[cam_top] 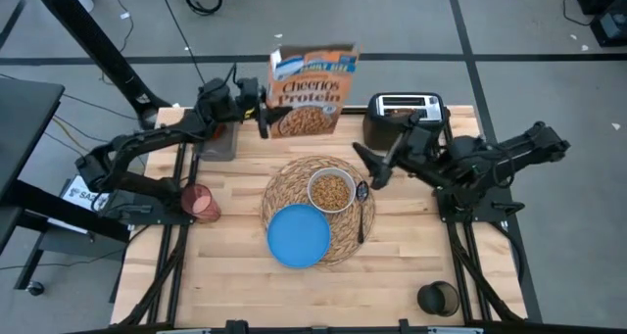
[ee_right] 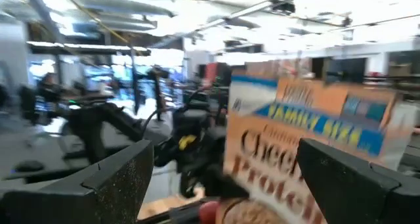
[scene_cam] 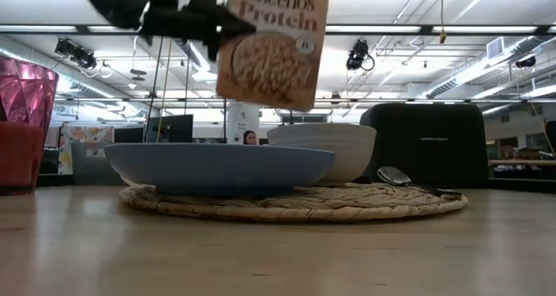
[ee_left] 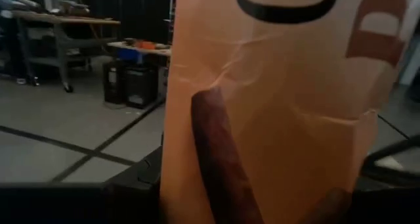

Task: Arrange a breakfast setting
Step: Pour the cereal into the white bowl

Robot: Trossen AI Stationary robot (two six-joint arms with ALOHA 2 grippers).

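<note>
From above, the woven placemat (cam_top: 318,212) lies mid-desk. The blue plate (cam_top: 298,236) sits on its front-left part, the white bowl (cam_top: 331,190) of cereal behind it, and the dark spoon (cam_top: 361,209) along its right edge. The pink cup (cam_top: 194,199) and red apple (cam_top: 207,207) wait near the left edge. The left gripper (cam_top: 263,108) pinches the Cheerios box (cam_top: 311,91) above the back edge. The right gripper (cam_top: 367,166) hovers by the toaster (cam_top: 403,118), fingers spread.

At desk height, the box (scene_cam: 271,44) hangs clear above the plate (scene_cam: 219,167) and bowl (scene_cam: 323,151).

The left wrist view shows one finger (ee_left: 223,159) pressed flat against orange cardboard.

The right wrist view is blurred; the box (ee_right: 308,158) seems to face it.

Cereal looks poured; cup, apple and toast appear still unplaced.
</note>
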